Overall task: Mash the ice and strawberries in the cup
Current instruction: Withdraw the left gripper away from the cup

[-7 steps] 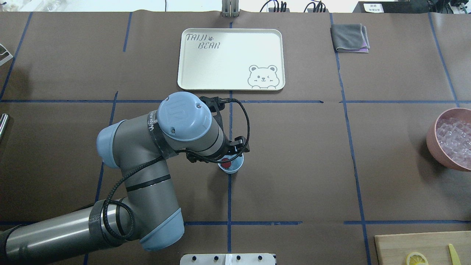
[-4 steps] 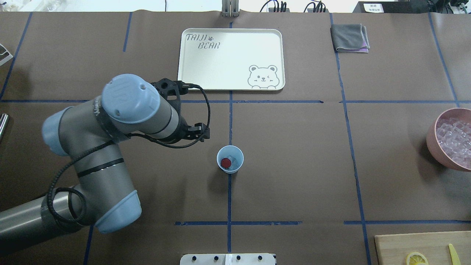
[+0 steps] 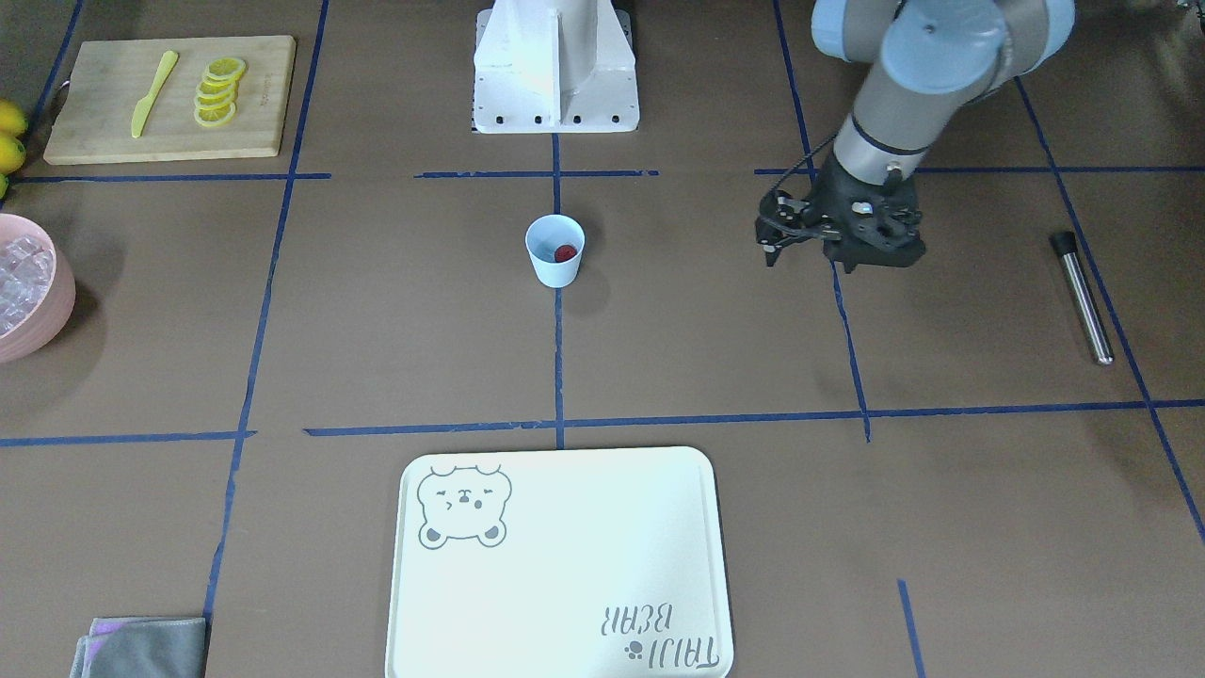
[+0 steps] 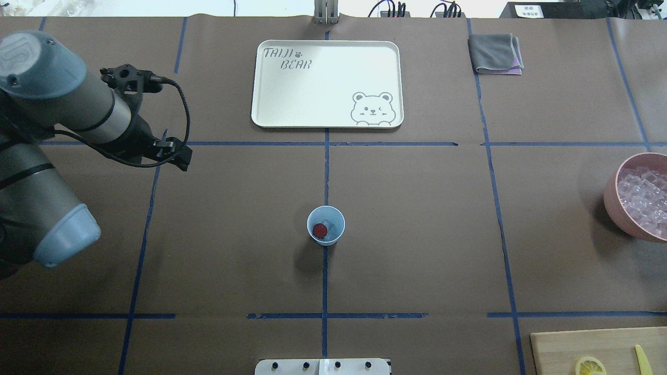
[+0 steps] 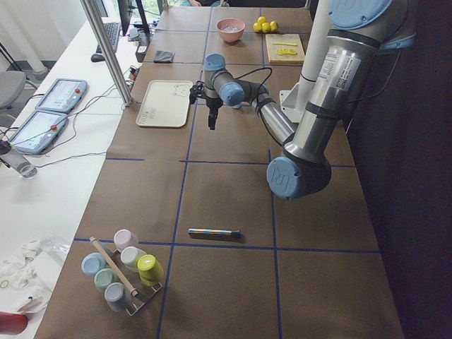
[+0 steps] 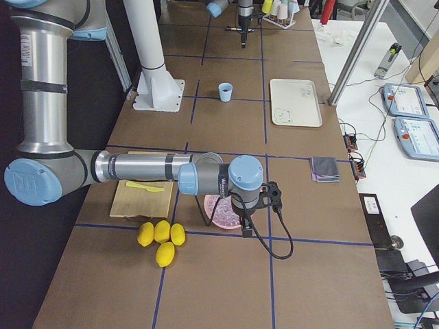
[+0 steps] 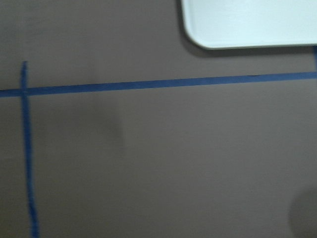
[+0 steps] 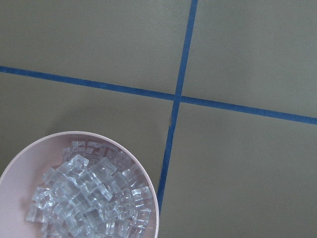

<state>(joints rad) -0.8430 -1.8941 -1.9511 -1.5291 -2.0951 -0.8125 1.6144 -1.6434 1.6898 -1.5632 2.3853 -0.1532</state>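
Note:
The pale blue cup [image 4: 325,225] stands upright mid-table, also in the front view [image 3: 554,250]. Inside it lie one red strawberry [image 4: 318,229] and a clear ice cube [image 4: 330,227]. My left gripper [image 4: 174,153] hangs over bare table far to the cup's left and holds nothing I can see; it is open. My right gripper [image 6: 245,229] shows only in the right side view, above the pink bowl of ice [image 4: 638,195]; I cannot tell its state.
A metal rod [image 3: 1083,297] lies at the table's left end. A white bear tray [image 4: 327,83] and a grey cloth [image 4: 495,53] lie at the far side. A cutting board [image 3: 169,94] with lemon slices and a yellow knife lies near the bowl.
My left arm has pulled away from above the cup, moving left and toward the far side. The strawberry and ice stay in the cup, which has not moved.

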